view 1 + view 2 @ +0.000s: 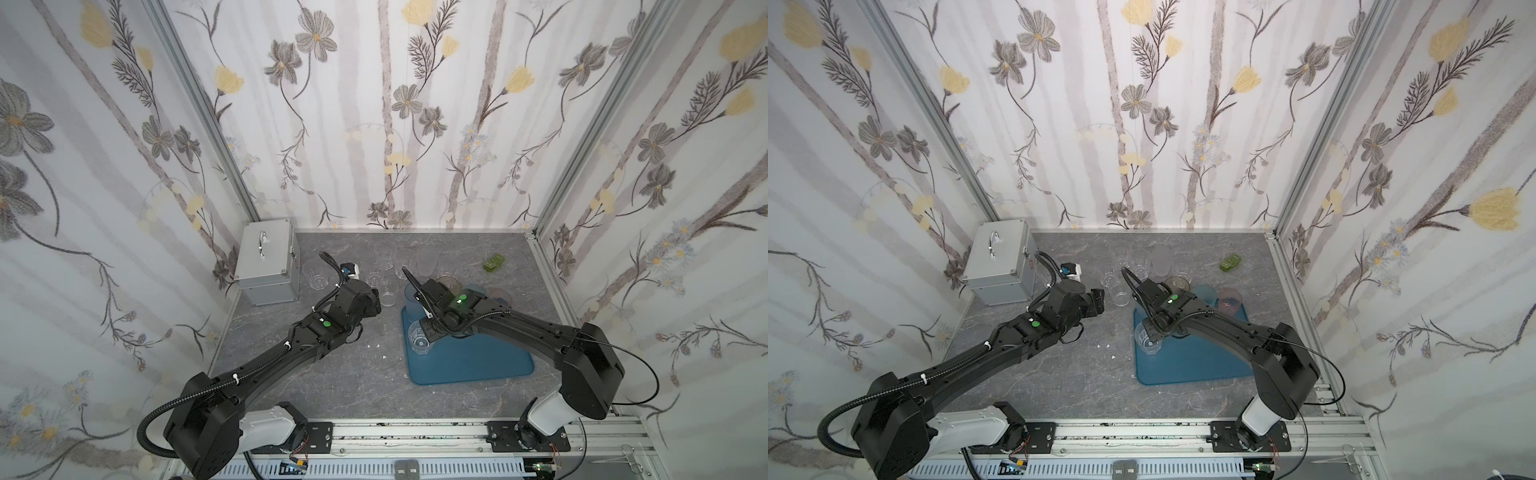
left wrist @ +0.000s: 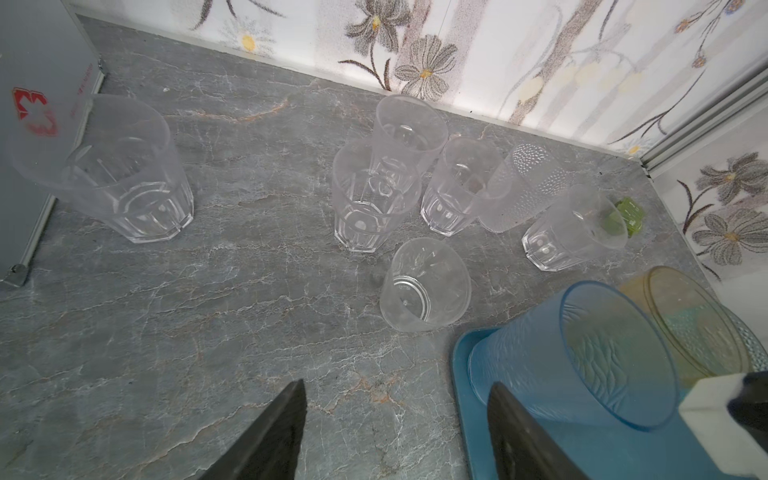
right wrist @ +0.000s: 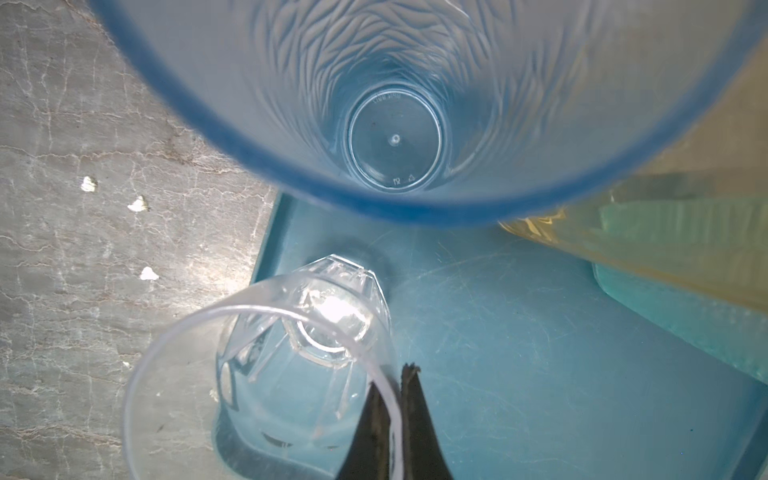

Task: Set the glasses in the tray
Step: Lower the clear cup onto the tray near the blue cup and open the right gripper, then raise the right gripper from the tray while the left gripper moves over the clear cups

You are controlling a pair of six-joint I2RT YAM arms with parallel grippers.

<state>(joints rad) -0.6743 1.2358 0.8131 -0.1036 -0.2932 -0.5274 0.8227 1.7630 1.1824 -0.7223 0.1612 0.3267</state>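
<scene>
Clear faceted glass (image 3: pixel 291 353) at tray (image 3: pixel 540 374) left edge — right gripper (image 3: pixel 399 374) jaws pinched on its rim; left gripper (image 2: pixel 397 386) jaws apart, empty, above tabletop (image 2: pixel 208 332).

- Grey, marble-veined tabletop (image 1: pixel 316 386), enclosed by papered walls.
- Silver metal case (image 1: pixel 266 262) in the far left corner.
- Teal tray (image 1: pixel 478 365) lies flat, right of centre.
- 6 clear glasses (image 2: pixel 374 195) are at the back; 1 stands apart, just beside the case.
- Small green object (image 1: pixel 493 262) far right.
- 3 white bits (image 1: pixel 376 345) near the tray's left edge.
</scene>
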